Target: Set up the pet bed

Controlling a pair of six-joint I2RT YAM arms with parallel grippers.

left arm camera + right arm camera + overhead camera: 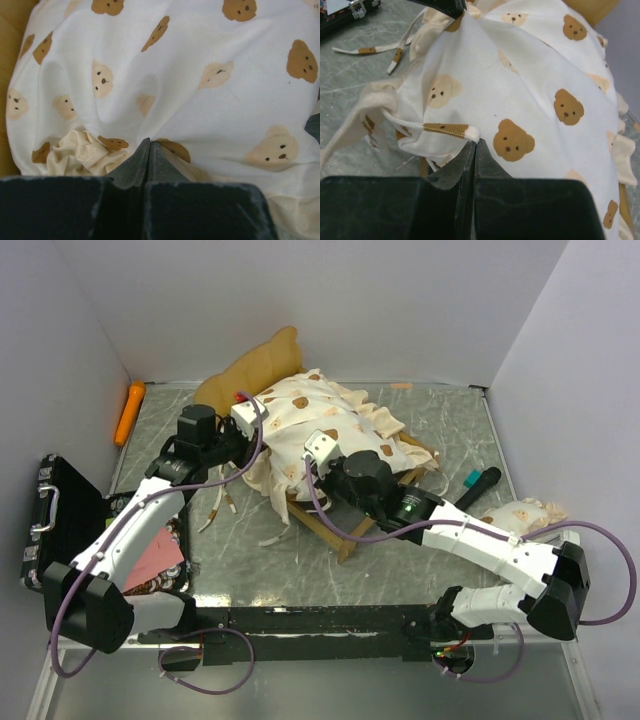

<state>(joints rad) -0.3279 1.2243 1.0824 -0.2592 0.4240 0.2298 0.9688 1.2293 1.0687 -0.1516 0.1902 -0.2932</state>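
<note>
While the left gripper [149, 146] is squeezed fully closed on a fold of the mattress [210, 95], the right gripper [475, 148] is also closed tight, its tips nipping the loose end of a bear-print tie. Between the two grippers the cloth runs taut. It tents up toward the left one, which sits just ahead of and above the right one's tips in the right wrist view. Below both grippers lies the bed frame [325, 532], skewed on the counter [300, 585], with the mattress heaped over it rather than flat inside. The headboard [262, 358] rises just beyond the left gripper. The pillow [522, 512] lies well apart from the right gripper, back along its own arm.

Several things could go wrong from here, I judge. Each hold is a thin pinch at the very tips, so a hard pull from either side may slip the cloth out and drop the mattress in a heap. The frame looks light, so if the taut cloth catches a rail, spreading it may drag or tip the frame instead. Loose ties [365, 50] trail on the counter to the left of the right gripper and might get trapped under a rail. With the grippers so near each other, a crossing move risks a knock. A black case [70, 510] lies well behind the left gripper beside that arm, where a swinging elbow could bump it.
</note>
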